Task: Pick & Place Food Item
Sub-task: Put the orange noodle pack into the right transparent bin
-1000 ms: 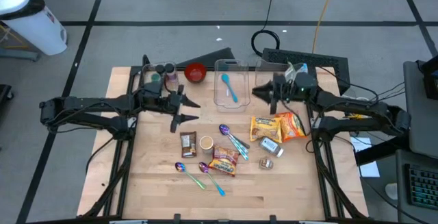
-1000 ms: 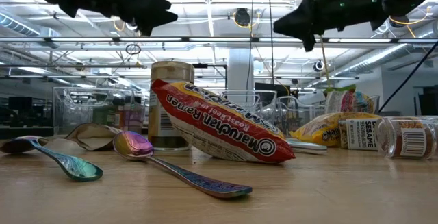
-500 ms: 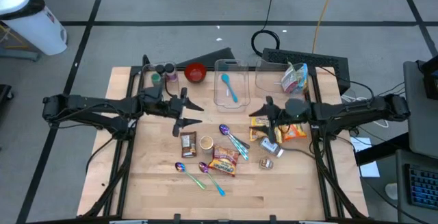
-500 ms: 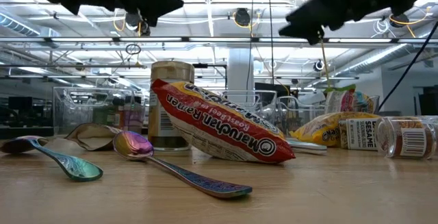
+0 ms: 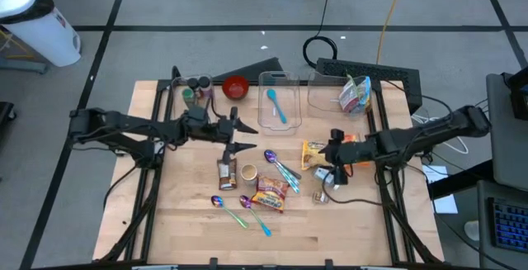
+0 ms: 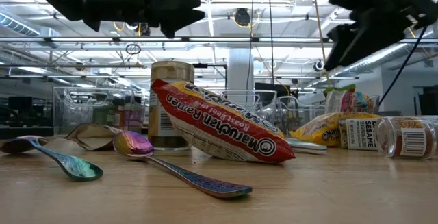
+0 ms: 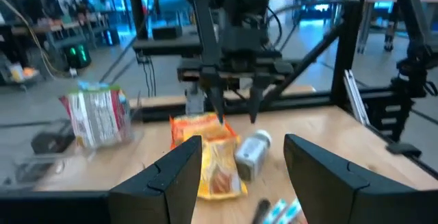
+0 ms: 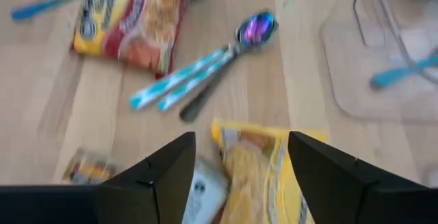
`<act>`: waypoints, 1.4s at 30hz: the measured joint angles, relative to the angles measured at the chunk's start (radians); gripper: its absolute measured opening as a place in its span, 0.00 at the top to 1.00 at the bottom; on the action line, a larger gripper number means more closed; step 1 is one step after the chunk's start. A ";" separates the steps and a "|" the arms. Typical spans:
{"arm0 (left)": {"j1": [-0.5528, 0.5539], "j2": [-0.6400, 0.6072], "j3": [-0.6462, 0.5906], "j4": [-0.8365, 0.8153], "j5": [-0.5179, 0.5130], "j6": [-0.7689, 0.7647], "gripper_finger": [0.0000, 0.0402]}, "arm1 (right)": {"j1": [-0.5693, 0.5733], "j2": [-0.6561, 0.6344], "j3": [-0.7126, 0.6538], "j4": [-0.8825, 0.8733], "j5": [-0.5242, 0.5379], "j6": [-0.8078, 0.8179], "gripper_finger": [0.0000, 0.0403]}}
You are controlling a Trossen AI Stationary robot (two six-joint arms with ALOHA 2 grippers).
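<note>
One snack bag (image 5: pixel 355 93) already lies in the far clear container (image 5: pixel 318 97), and the right gripper (image 5: pixel 327 168), fingers spread and empty, hovers over the yellow packet (image 5: pixel 316 153) on the table (image 5: pixel 346 229); left gripper (image 5: pixel 244 135) waits spread.

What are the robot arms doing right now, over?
Right end effector open, empty, above the yellow snack bag. Left end effector open, waiting over the middle. Small jar lies close beside the bag.
</note>
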 joint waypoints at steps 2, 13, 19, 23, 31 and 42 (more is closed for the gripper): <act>0.006 0.009 0.000 0.035 0.000 0.002 0.46 | 0.040 0.000 0.028 -0.060 0.027 0.031 0.45; 0.068 -0.005 0.001 0.043 0.010 -0.013 0.46 | 0.217 0.127 0.071 -0.270 0.120 0.234 0.49; 0.079 -0.006 0.001 0.045 0.010 -0.012 0.46 | 0.255 0.238 0.071 -0.434 0.015 0.330 0.49; 0.078 -0.006 0.001 0.046 0.005 -0.008 0.46 | 0.258 0.257 0.071 -0.554 -0.011 0.416 0.49; 0.079 -0.006 0.001 0.047 -0.021 -0.010 0.46 | 0.282 0.256 0.071 -0.636 0.054 0.374 0.49; 0.079 -0.006 0.001 0.044 -0.044 -0.014 0.46 | 0.286 0.256 0.017 -0.637 0.141 0.297 0.49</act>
